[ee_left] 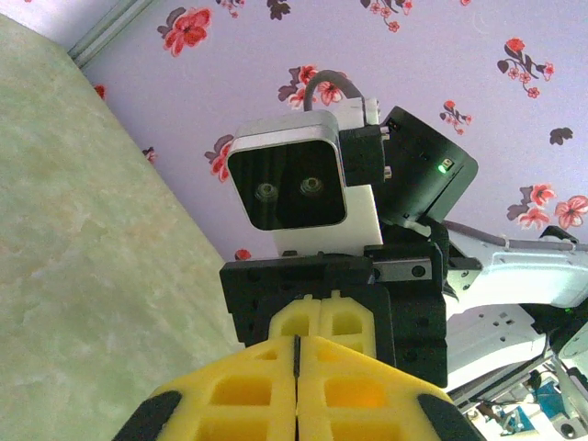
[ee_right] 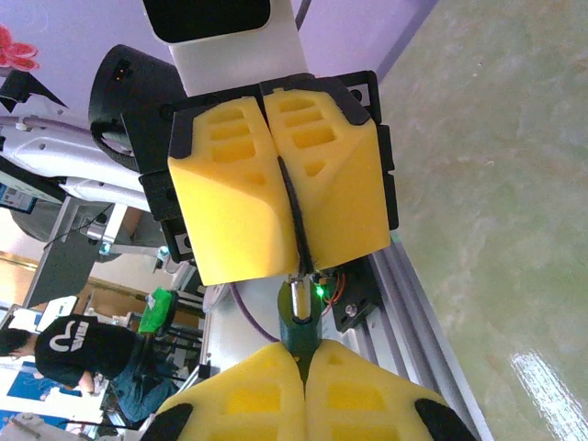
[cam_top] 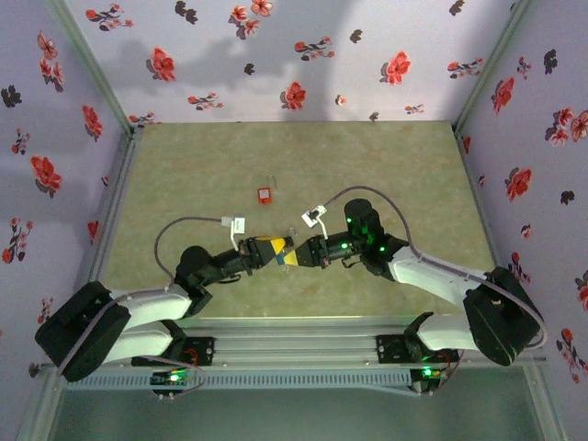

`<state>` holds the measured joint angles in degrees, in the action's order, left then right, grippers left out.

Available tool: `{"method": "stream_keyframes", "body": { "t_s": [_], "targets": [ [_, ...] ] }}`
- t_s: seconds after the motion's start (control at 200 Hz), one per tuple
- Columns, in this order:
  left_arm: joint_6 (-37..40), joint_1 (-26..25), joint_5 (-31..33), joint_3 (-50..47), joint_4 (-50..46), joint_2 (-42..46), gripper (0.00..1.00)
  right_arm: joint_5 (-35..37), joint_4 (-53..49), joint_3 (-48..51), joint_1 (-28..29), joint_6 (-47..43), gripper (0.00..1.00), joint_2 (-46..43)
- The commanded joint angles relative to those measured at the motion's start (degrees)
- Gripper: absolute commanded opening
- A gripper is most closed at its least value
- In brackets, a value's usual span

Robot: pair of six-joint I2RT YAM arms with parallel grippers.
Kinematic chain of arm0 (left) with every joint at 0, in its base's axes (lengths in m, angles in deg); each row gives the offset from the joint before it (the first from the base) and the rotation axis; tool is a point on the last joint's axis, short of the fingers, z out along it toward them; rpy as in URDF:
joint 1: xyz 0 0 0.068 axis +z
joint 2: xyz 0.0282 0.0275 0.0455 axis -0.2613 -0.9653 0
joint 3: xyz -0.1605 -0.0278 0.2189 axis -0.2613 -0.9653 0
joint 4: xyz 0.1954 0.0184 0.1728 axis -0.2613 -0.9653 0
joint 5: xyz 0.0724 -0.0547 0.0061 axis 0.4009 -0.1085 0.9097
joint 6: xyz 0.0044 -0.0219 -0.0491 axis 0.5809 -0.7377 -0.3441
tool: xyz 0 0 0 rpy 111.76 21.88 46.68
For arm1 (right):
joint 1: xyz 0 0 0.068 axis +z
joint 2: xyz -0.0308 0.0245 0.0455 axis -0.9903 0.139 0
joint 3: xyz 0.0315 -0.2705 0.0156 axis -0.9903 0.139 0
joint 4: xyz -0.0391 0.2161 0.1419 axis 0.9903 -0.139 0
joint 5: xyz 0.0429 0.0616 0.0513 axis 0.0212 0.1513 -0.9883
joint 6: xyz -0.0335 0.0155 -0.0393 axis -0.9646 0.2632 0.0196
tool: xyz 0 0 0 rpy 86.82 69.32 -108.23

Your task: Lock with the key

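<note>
Lilac flowered walls [cam_top: 230, 64] are boxing in the mottled green bench [cam_top: 184, 175] I am working over, and both arms are meeting tip to tip above its near middle. The right tool [ee_right: 301, 354], yellow foam pads together, is clamping the dark head of the tiny silver-bladed key [ee_right: 299, 317]. Its blade is pointing into the seam of the left tool [ee_right: 299, 265], whose pads are likewise pressed together; whether that one is gripping the blade I cannot tell. A small red square padlock [cam_top: 265, 194] is lying on the bench beyond them, apart.
</note>
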<state>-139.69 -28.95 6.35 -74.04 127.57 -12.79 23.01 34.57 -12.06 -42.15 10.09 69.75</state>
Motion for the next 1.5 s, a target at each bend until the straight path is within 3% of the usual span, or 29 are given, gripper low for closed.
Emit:
{"method": "stream_keyframes", "body": {
  "t_s": [0.0,0.97,1.495],
  "targets": [
    [2.4,-3.5,-9.6,-2.8,-5.2,-0.4,0.00,7.5,10.4,-4.3,-2.6,0.1,0.00,-1.8],
    [1.0,-4.0,-7.9,-1.8,-5.5,0.1,0.00,7.2,6.7,-4.1,-3.0,-1.5,0.00,-0.4],
    [-4.6,-1.5,2.7,-3.2,-6.2,1.2,0.00,5.8,4.3,-3.9,-2.9,-4.0,0.00,-0.1]
  ]
}}
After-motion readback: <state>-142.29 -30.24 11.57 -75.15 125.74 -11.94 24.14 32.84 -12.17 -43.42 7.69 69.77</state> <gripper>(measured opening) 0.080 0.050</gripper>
